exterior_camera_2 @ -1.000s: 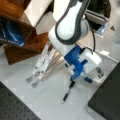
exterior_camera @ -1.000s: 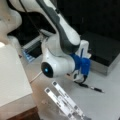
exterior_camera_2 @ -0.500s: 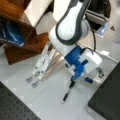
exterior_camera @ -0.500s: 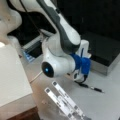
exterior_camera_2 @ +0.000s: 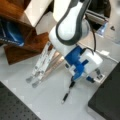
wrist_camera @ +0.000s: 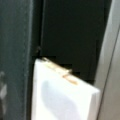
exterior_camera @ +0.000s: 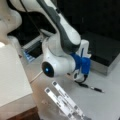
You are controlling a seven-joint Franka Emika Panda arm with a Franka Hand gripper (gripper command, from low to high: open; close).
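A: Where's the tool [exterior_camera_2: 73,79]?
B: Low over the bench [exterior_camera_2: 50,97] in both front views, tip right at a small white box, metal strips [exterior_camera_2: 41,66] just left.
A: Wide or narrow?
B: Cannot tell

Hand [exterior_camera_2: 75,75] fingertips hidden behind blue mount; pen [exterior_camera_2: 68,93] blurred.

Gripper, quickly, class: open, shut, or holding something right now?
Gripper: low over the table, its tip at a small white box; open.
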